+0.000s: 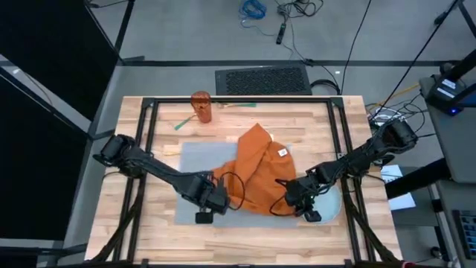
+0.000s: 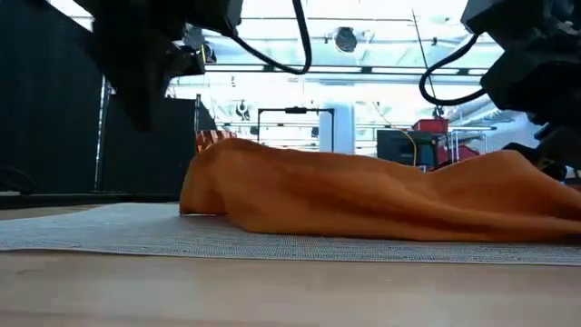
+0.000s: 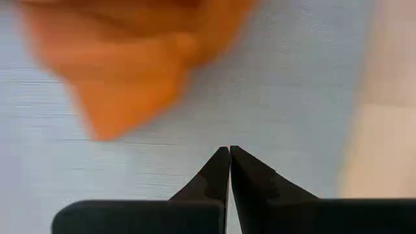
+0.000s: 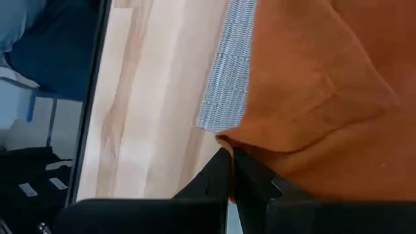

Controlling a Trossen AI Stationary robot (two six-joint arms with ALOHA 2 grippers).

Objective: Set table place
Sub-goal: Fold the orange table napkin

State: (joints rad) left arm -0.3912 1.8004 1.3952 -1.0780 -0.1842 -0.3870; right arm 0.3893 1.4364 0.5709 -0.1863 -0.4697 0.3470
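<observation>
Grey placemat (image 1: 195, 160) lying flat on the wooden table (image 1: 297, 126), roughly mid-table toward the near edge, with an orange napkin (image 1: 256, 167) heaped loosely over its right half and spilling past its right border. White tag (image 1: 282, 152) showing on the cloth. Seen from table height, a long rumpled orange mound on the woven mat.

Left gripper (image 1: 216, 199) poised above the near part of the mat, just beside the napkin's left edge — fingers (image 3: 218, 172) pressed together, tips meeting, nothing between them, bare weave underneath and an orange corner a little beyond.

Right gripper (image 1: 291, 201) at the napkin's near right corner, by the pale round plate (image 1: 331, 202) partly hidden under that arm. Fingers (image 4: 221, 172) drawn together right at a folded orange edge; impossible to tell whether any cloth is pinched.

Orange cup (image 1: 201, 106) upright at the far side of the table, well apart from the mat — green utensil (image 1: 182, 123) lying just beside it.
</observation>
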